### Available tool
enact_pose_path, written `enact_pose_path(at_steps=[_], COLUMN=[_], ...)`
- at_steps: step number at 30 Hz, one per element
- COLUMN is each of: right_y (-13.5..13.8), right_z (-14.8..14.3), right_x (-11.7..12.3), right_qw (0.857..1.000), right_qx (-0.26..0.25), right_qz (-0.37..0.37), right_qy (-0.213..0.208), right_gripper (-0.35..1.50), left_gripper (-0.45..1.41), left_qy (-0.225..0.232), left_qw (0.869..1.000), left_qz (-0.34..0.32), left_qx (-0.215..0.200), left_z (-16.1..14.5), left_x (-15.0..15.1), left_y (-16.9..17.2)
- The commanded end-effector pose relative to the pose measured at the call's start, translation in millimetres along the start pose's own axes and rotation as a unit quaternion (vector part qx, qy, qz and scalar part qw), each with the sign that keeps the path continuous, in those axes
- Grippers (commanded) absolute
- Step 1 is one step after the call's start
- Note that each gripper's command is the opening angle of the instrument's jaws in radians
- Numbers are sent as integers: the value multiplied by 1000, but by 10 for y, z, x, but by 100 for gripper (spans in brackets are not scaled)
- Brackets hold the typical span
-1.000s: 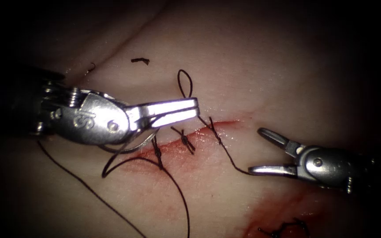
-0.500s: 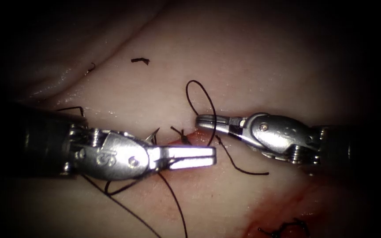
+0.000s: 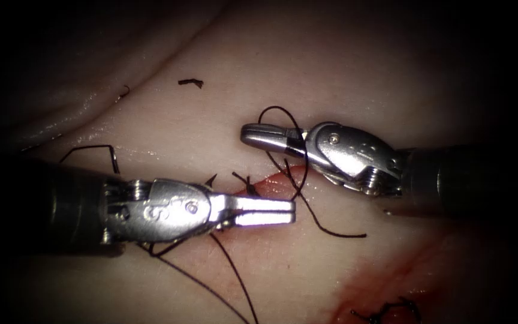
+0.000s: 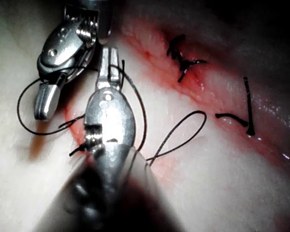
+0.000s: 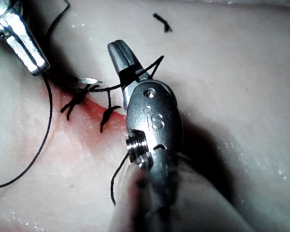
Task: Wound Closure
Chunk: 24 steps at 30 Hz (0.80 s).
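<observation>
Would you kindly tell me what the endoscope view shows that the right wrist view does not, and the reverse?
Endoscope view: cut thread ends in red fluid right of the cut. Right wrist view: thread wound across the right end effector, up close. Both: that end effector shut, holding nothing; the left end effector apparently gripping the thread, needle tip clear of the tissue; stitches on the cut.

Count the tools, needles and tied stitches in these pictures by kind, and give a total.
Tools: 2. The left tool seems to hold the thread; the right tool grips nothing.
Needle: 1. Its tip is free of the tissue.
Tied stitches: 2, across the cut.
Total: 5
</observation>
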Motion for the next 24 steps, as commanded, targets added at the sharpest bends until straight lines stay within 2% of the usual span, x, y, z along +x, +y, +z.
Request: enact_pose_path(at_steps=[1,2,5,13,18,24], right_y=[-1,2,7,11,13,11], right_z=[6,4,0,-14,-22,-23], right_x=[-5,-1,4,22,32,34], right_qw=[1000,999,997,991,989,987], right_qx=[10,22,41,66,76,132], right_qz=[2,9,19,33,40,34], right_qy=[14,36,66,114,120,86], right_gripper=[-35,-35,-35,-35,-35,-35], left_gripper=[-45,-45,-45,-45,-45,-45], left_qy=[-1,-2,-9,-28,-34,-41], left_qw=[1000,1000,1000,999,999,998], left_qz=[-3,-3,-2,-3,-2,-2], left_qx=[1,3,13,34,39,42], left_z=[6,5,3,3,3,3], left_x=[-10,-17,-35,-65,-75,-79], left_y=[0,-5,-16,-33,-40,-51])
